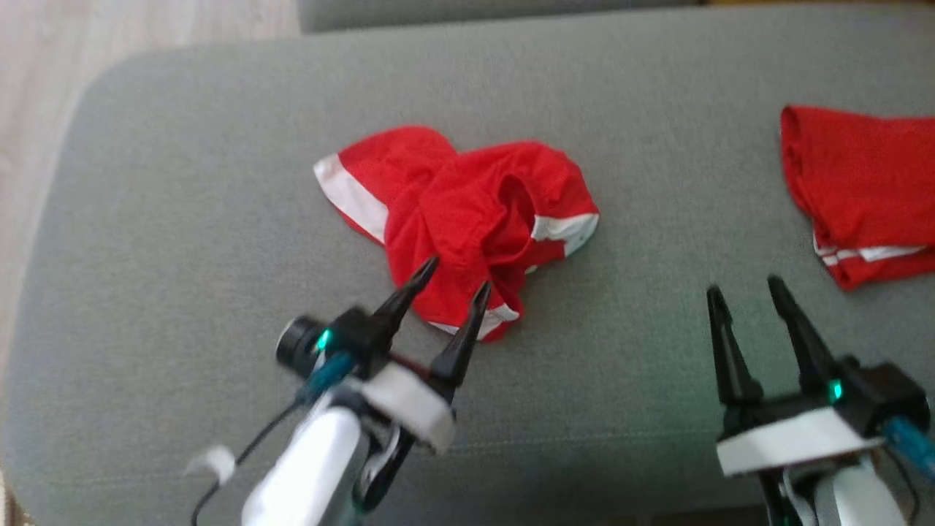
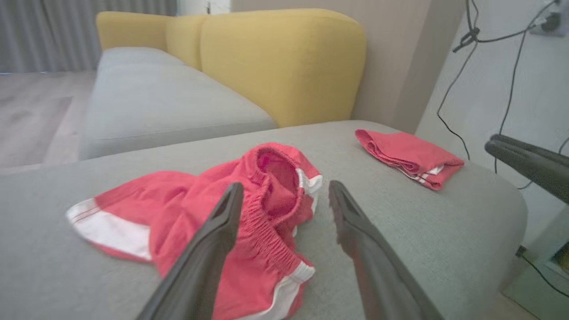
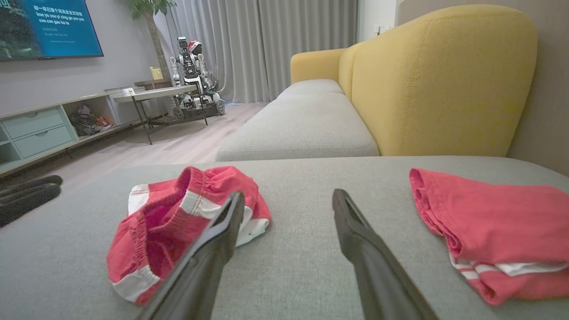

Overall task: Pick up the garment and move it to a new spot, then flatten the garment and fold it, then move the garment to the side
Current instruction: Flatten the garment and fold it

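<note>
Nearest: left gripper (image 1: 460, 272) spread wide, empty, fingertips over the near edge of the crumpled red shorts (image 1: 467, 212), contact unclear; right gripper (image 1: 743, 286) likewise wide and empty, well off to the right above bare grey cushion (image 1: 182, 219). Shorts mid-cushion, white-trimmed. Farther right, a folded red pair (image 1: 862, 190); beyond, yellow sofa back (image 3: 444, 75).

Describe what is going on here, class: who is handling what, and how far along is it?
A two-armed robot is working on a grey couch seat. A pair of red shorts with white trim lies crumpled in the middle. The left pincer, open, is poised at the shorts' near edge but grips nothing. The right pincer, open, hangs over bare cushion. A second red garment lies folded to the right.
</note>
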Tool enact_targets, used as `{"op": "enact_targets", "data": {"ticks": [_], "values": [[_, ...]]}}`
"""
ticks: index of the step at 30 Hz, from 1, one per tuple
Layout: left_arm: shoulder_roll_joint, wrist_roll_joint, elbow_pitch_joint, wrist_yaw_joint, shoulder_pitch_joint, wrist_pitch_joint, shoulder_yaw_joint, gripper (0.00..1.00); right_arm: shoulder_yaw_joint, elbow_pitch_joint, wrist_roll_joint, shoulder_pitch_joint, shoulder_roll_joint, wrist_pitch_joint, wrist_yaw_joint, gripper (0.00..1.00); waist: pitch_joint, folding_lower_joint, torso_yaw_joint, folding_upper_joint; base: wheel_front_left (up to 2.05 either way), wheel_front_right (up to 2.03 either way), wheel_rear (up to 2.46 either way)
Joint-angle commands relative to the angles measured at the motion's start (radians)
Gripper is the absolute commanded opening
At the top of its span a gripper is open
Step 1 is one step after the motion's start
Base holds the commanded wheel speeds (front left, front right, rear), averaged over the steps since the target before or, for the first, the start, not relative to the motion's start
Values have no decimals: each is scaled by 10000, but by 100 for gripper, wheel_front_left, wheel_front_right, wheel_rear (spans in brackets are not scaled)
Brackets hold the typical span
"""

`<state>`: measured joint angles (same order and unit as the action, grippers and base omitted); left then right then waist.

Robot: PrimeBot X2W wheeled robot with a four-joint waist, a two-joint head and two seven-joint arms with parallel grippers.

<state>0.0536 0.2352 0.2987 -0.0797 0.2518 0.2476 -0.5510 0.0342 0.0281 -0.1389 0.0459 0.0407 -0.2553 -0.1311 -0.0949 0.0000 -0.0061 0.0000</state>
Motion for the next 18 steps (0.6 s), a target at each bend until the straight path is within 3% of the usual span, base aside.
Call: {"op": "enact_targets", "data": {"ticks": [1,9,17,18], "values": [[-33,242,28,12,875,-24,18,100,-278,-429,104,-586,95,-65,4,100,-663,0,-530,0,0,0,0],[-33,919,1379,159,3149,-503,-1189,100,-183,-612,-72,-1310,95,-65,4,100,-1750,0,-1253,0,0,0,0],[-33,1253,2367,716,4068,-655,-1675,100,-80,-641,-223,-1551,95,-65,4,100,-2140,0,-1597,0,0,0,0],[-33,1283,2441,735,4125,-612,-1715,92,-57,-646,-244,-1558,95,-65,4,100,-2143,0,-1614,0,0,0,0]]}}
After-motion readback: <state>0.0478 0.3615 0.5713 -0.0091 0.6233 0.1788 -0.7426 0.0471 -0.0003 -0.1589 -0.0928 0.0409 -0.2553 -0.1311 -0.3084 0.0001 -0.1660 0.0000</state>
